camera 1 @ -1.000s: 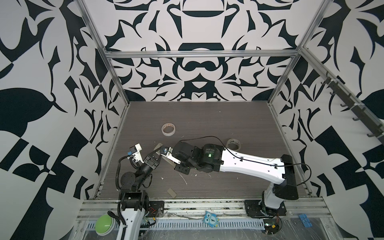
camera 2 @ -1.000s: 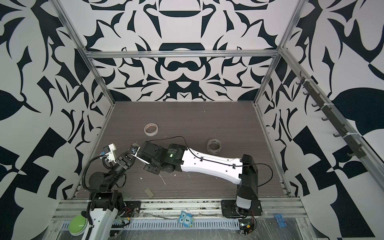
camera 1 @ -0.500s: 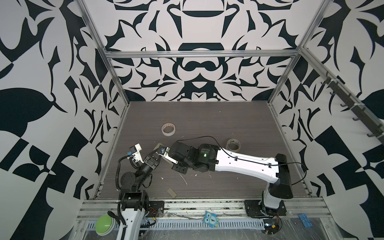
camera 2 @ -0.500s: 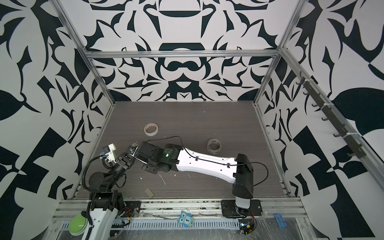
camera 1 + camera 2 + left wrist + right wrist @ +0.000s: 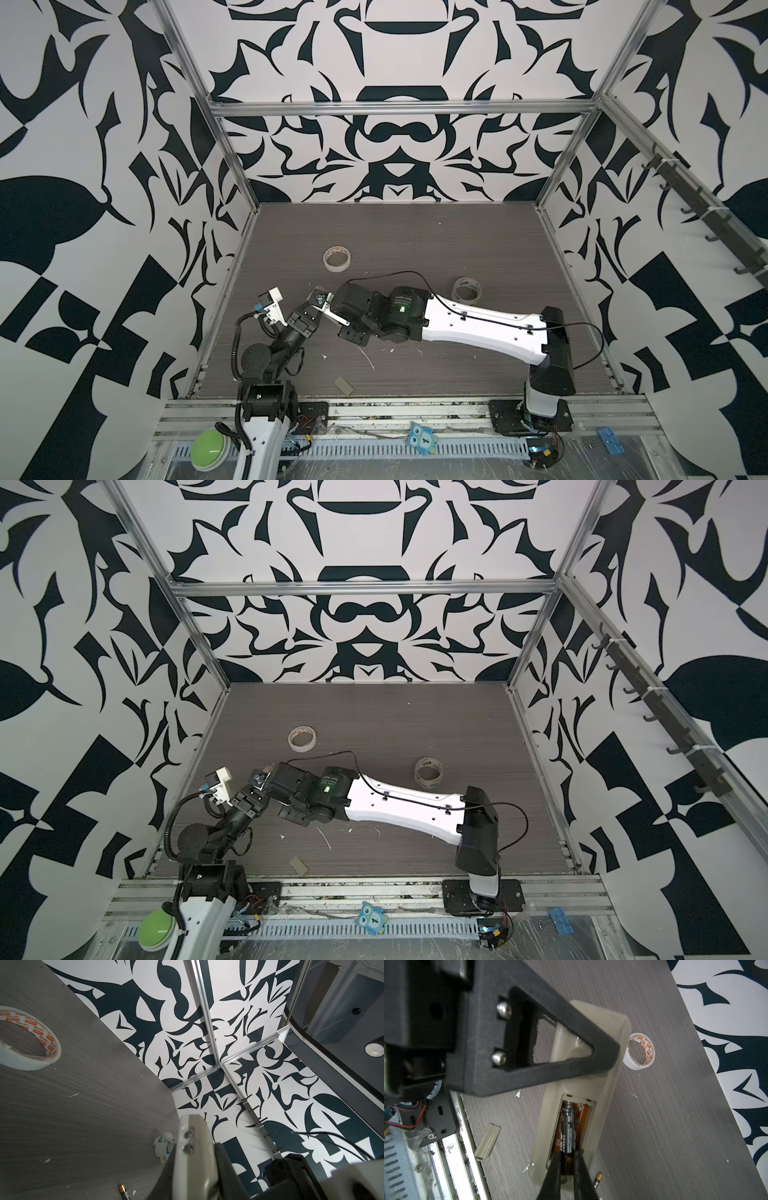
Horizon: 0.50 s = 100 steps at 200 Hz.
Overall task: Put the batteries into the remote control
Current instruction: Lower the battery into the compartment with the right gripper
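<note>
Left claw (image 5: 309, 309) clamped on remote control (image 5: 604, 1093), back compartment (image 5: 584, 1118) open, right claw (image 5: 568, 1154) pinched shut on 1 battery (image 5: 569, 1128) inside it, 1 spare battery (image 5: 597, 1181) on desk (image 5: 654, 1126).

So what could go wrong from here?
The dark cylindrical battery meets the spring inside the beige plastic remote, its other end pinched by the right gripper; released unseated, it may spring out. The left gripper clamps only the remote's opposite end, so pushing could pivot it. The second dark gold-tipped battery lies loose near the remote and might roll.
</note>
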{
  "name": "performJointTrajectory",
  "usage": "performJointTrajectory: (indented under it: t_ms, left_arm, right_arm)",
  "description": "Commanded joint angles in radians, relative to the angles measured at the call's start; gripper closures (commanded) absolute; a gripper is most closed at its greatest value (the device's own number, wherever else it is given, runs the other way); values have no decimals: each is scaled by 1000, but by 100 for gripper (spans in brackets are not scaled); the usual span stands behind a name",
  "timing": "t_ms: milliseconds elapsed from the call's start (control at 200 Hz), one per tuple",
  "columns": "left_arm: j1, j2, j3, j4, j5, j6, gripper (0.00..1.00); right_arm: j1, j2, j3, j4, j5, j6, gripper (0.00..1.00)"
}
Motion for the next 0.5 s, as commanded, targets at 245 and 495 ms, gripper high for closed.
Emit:
performJointTrajectory:
  t_ms: [245,495]
  left_arm:
    - [1,-18,-42,49,8,-11,100]
    - [1,-17,-40,54,7,-16,100]
  right_arm:
    - [4,0,44,-14,24,33,100]
    - [6,-7,36,-3,12,38,93]
